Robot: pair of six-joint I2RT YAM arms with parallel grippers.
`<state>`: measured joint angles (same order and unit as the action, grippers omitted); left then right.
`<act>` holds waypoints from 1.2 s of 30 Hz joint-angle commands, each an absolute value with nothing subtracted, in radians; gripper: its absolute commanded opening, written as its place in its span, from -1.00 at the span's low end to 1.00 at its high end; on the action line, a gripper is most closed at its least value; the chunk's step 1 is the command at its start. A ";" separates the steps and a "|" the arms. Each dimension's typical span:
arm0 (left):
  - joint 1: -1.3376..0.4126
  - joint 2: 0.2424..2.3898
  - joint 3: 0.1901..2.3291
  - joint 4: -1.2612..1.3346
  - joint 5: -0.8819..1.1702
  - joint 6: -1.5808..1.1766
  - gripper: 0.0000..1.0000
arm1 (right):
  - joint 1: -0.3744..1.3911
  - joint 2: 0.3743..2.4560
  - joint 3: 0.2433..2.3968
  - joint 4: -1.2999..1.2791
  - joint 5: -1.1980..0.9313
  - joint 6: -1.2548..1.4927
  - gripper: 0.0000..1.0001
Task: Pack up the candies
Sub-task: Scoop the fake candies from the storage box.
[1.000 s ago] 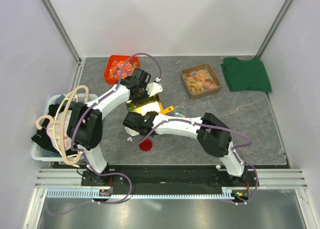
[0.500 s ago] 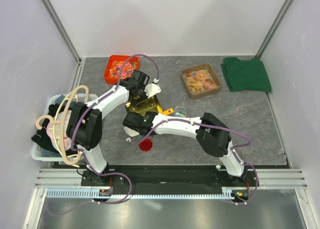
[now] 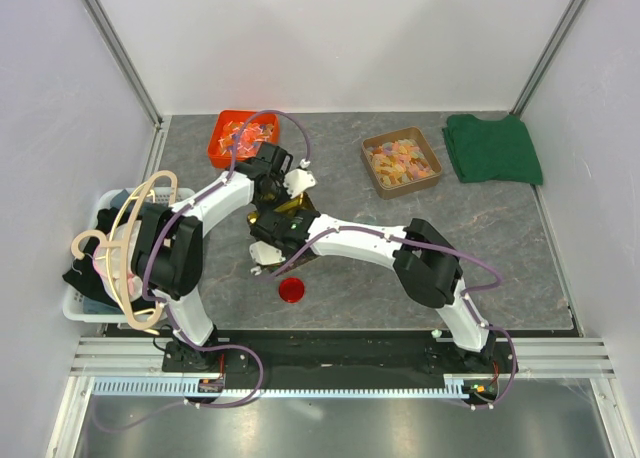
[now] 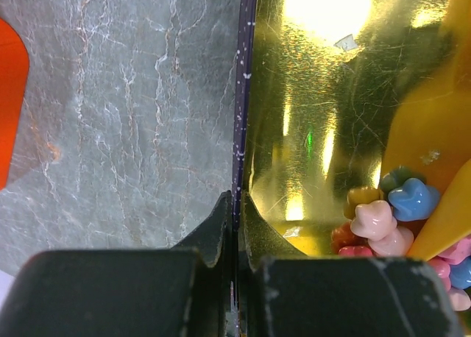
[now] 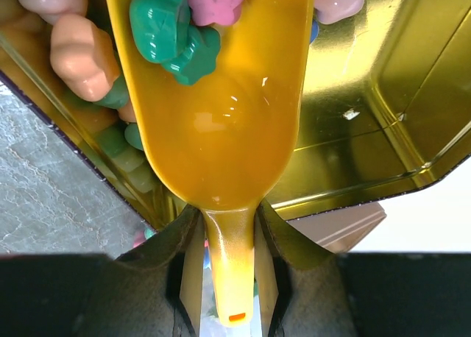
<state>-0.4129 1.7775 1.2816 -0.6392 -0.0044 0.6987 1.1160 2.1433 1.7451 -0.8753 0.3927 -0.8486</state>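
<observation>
The candies are small chunky sweets in mixed colours. Some lie in the bowl of a yellow scoop, others in a gold tin. My right gripper is shut on the scoop's handle and holds the bowl inside the tin. My left gripper is shut on the tin's side wall. More candies sit in the tin's corner by the scoop. In the top view both grippers, left and right, meet over the tin, which is mostly hidden.
A red lid lies near the front. An orange-red tray of wrapped sweets stands at the back left, a brown tray of gummies at the back centre, and a green cloth at the back right. A white basket with hangers stands at the left.
The right gripper has moved the scoop down a little in the tin. The left gripper has drawn the tin slightly left and tilted it.
</observation>
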 commanded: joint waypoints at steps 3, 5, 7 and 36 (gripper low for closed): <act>-0.377 1.775 1.295 -0.578 0.017 0.630 -0.97 | 1.115 2.174 1.822 -0.864 0.290 -0.833 -1.00; -0.362 1.778 1.289 -0.572 0.017 0.635 -0.97 | 1.112 2.171 1.836 -0.864 0.281 -0.831 -1.00; -0.348 1.776 1.281 -0.566 0.020 0.637 -0.97 | 1.105 2.169 1.853 -0.864 0.262 -0.821 -1.00; -0.193 1.735 1.221 -0.554 0.075 0.643 -0.97 | 1.026 2.128 1.830 -0.747 0.118 -0.635 -1.00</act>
<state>-0.2173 1.7775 1.2198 -0.5991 0.0830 0.6697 1.0355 2.1620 1.8183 -0.7807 0.1577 -0.6762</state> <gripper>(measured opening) 0.035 0.347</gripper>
